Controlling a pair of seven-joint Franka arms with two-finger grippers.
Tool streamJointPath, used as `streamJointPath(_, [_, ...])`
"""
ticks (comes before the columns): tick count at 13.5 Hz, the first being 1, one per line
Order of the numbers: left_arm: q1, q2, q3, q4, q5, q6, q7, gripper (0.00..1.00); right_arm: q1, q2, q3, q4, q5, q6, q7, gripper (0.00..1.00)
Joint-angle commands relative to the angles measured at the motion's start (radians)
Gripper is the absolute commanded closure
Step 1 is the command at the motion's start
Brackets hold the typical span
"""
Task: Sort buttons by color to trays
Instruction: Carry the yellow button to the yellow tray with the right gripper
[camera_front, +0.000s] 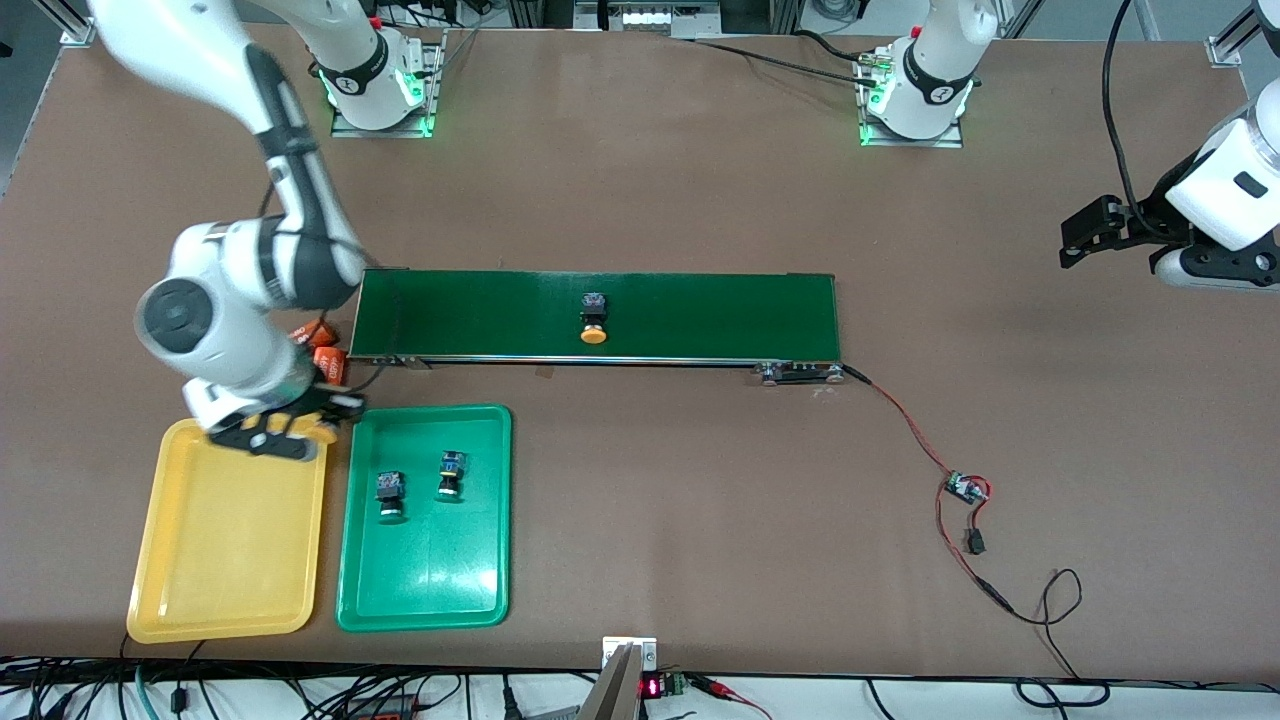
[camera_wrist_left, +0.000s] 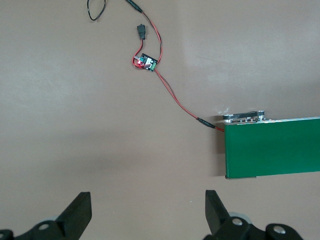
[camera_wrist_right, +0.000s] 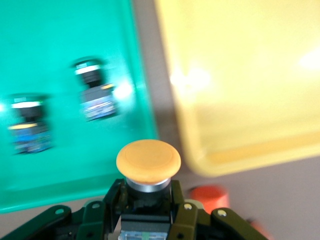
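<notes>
My right gripper (camera_front: 288, 428) (camera_wrist_right: 148, 202) is shut on a yellow-capped button (camera_wrist_right: 148, 161), gripping its black body. It hangs over the corner of the yellow tray (camera_front: 230, 570) (camera_wrist_right: 240, 75) that is closest to the conveyor, right beside the green tray (camera_front: 430, 580) (camera_wrist_right: 50, 40). Two green-capped buttons (camera_front: 390, 496) (camera_front: 450, 475) (camera_wrist_right: 94, 97) (camera_wrist_right: 27, 129) lie in the green tray. A second yellow-capped button (camera_front: 594, 320) sits on the conveyor belt. My left gripper (camera_front: 1088, 232) (camera_wrist_left: 148, 210) waits open and empty above bare table at the left arm's end.
The long dark-green conveyor belt (camera_front: 720, 310) (camera_wrist_left: 275, 150) crosses the table's middle. Orange cylinders (camera_front: 326, 358) (camera_wrist_right: 210, 197) lie at its end by the right arm. A small circuit board (camera_front: 965, 488) (camera_wrist_left: 147, 62) with red wires trails from the belt's other end.
</notes>
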Motion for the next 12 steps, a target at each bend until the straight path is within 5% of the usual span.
streamJointPath(1, [0.001,-0.016,-0.002,-0.005,0.017,-0.006,0.021,0.0,-0.082,0.176,0.015,0.182,-0.024,-0.039,-0.162,0.9])
streamJointPath(6, [0.001,-0.016,-0.002,-0.005,0.017,-0.008,0.021,0.0,-0.171,0.268,0.029,0.287,-0.01,-0.035,-0.308,0.9])
streamJointPath(9, [0.001,-0.015,-0.002,-0.005,0.015,-0.006,0.021,0.0,-0.226,0.295,0.091,0.302,-0.011,0.028,-0.333,0.86])
streamJointPath(11, [0.001,-0.016,-0.002,-0.005,0.017,-0.006,0.021,0.0,-0.223,0.304,0.093,0.302,-0.008,0.047,-0.32,0.15])
streamJointPath(12, [0.001,-0.016,0.0,-0.005,0.015,-0.008,0.021,0.0,-0.225,0.304,0.095,0.301,-0.007,0.047,-0.322,0.0])
